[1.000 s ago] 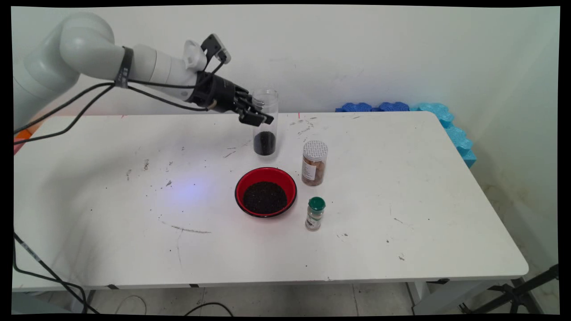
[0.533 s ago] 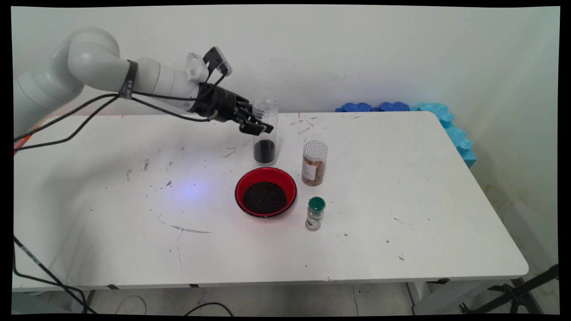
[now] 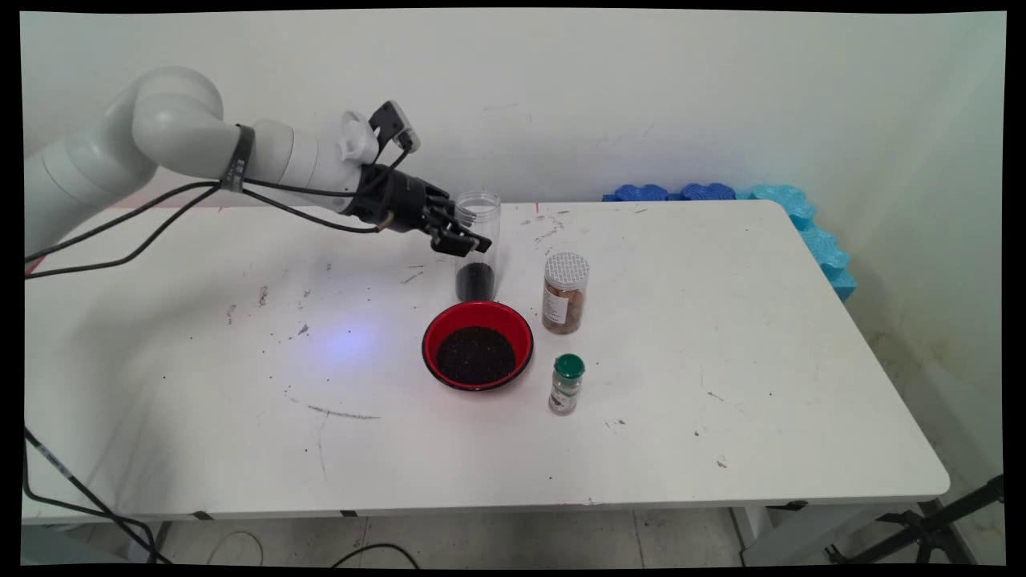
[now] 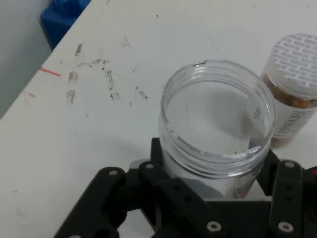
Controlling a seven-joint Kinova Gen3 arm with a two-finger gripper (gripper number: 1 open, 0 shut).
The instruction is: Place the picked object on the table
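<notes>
Arm enters from the upper left and reaches rightward, sloping slightly down, with black cables hanging below it. The gripper [image 3: 463,234] sits at the upper part of a clear jar [image 3: 477,248], fingers clamped on its sides just under the rim; in the hand view the jar [image 4: 218,131] fills the space between the fingers [image 4: 287,198], open mouth up, no lid. The jar stands upright, with dark grains filling only its bottom. From the main view I cannot tell whether its base touches the tabletop [image 3: 721,361] or hangs just above it.

Jar position: toward the far edge of the tabletop, about midway along it. Just in front of it lies a red bowl [image 3: 478,344] holding dark grains; the jar's base appears right at the bowl's far rim. To the right of the jar, near but apart, stands a bottle with a white cap [image 3: 565,292], brownish contents inside. A small bottle with a green cap [image 3: 567,384] stands beside the bowl's right side, nearer the front edge.

Open room: the left half of the tabletop is bare apart from smudges; the right half beyond the two bottles is likewise bare out to the right edge. Blue foam blocks [image 3: 801,220] sit off the far right corner.
</notes>
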